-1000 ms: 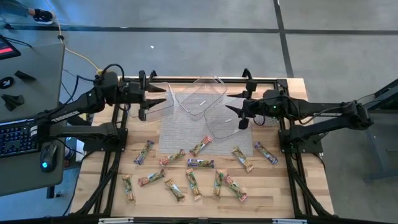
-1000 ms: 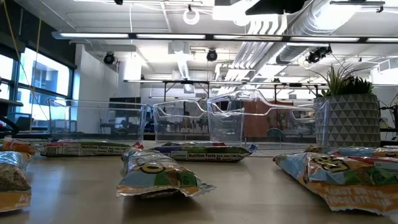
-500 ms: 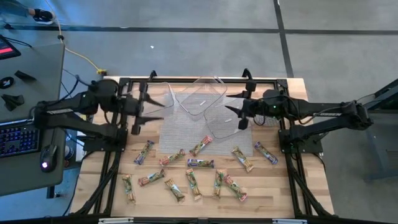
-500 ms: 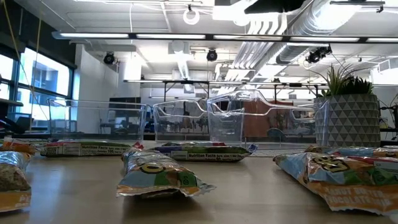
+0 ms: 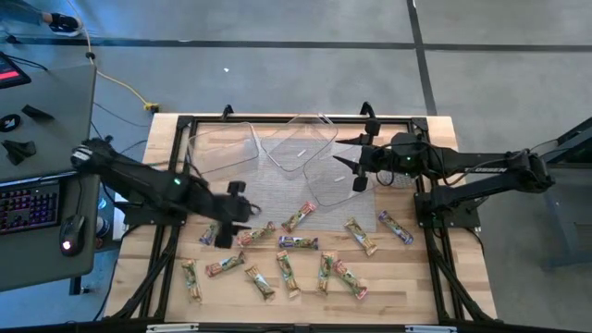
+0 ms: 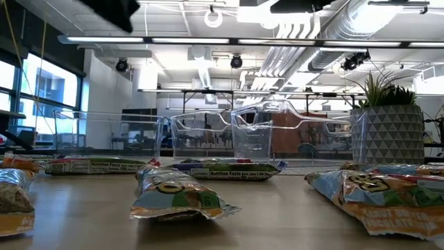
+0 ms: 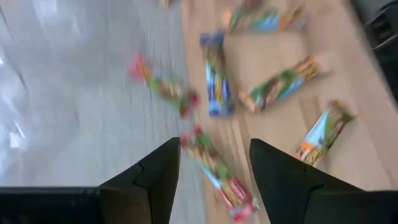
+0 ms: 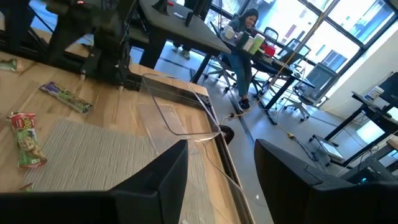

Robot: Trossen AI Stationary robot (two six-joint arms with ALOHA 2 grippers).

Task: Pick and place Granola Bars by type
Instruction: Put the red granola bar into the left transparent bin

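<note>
Left claw [image 5: 225, 225] hangs with its fingers spread and holding nothing, over the left part of the desk [image 5: 412, 287], well above a red-and-green granola bar [image 5: 214, 226] beside the grey mat [image 5: 268, 194]. In its wrist view a red-and-green bar [image 7: 219, 175] lies between the fingertips, the picture smeared by motion. Right claw [image 5: 347, 166] waits spread and empty over the clear tubs [image 5: 305, 148] at the desk's far edge. The granola bars [image 5: 298, 242] lie scattered across the near half, none yet in a tub. Several bars lie close together, so a descent could pinch two wrappers or nudge a neighbour. The shiny film may also slip from the fingers if gripped by its edge.
</note>
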